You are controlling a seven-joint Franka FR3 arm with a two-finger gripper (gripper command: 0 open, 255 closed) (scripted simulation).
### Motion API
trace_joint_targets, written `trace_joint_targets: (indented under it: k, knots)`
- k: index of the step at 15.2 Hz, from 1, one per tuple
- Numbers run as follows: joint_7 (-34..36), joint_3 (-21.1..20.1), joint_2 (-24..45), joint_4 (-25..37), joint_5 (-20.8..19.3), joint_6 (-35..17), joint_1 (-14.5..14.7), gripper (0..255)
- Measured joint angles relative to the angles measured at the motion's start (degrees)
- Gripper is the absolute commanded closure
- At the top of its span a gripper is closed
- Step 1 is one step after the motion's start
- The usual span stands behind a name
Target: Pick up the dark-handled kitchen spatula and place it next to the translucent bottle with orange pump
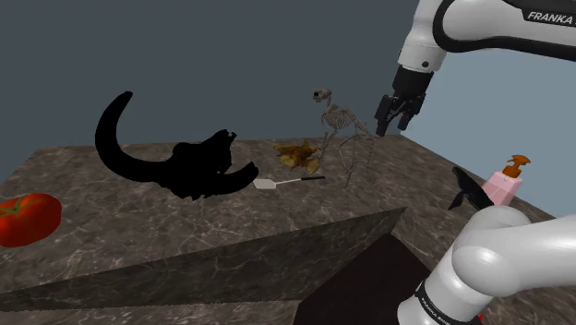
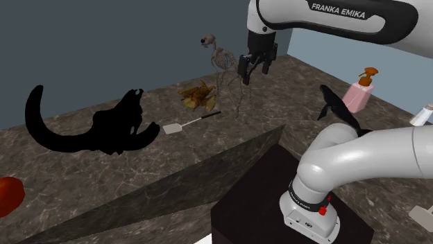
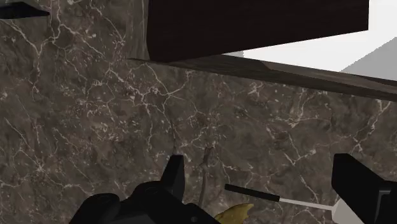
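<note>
Spatula (image 1: 288, 181) is lying flat on the counter (image 1: 138, 231) well below the hand (image 1: 391, 123), its long axis running nearly in line with the hand's 2 fingers (image 3: 175, 173), dark grip nearer, while the hand is hovering spread and empty.

We see a dim, even light on the dark veined counter (image 1: 185, 231) — only its pale veins stand out. The white arm (image 1: 503, 249) catches the most light, shading softly to grey on its underside. The horned shape (image 1: 185, 166) is flat black, with no shading. Far beyond the fingers (image 3: 173, 175), past the counter's edge, a white patch (image 3: 299, 51) glares.
</note>
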State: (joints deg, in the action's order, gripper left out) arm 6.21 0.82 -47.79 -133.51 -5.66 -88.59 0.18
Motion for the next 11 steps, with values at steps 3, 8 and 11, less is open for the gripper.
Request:
trace_joint_targets:
  k: [3,8,11]
  knots:
    - [-3.06,1.28,2.05,-0.13,-0.71,-2.03,0.91,0]
    - [-14.92,5.40,10.20,-0.21,-2.51,-9.73,4.68,0]
    - [-22.72,7.94,15.90,0.52,-3.15,-14.46,6.91,0]
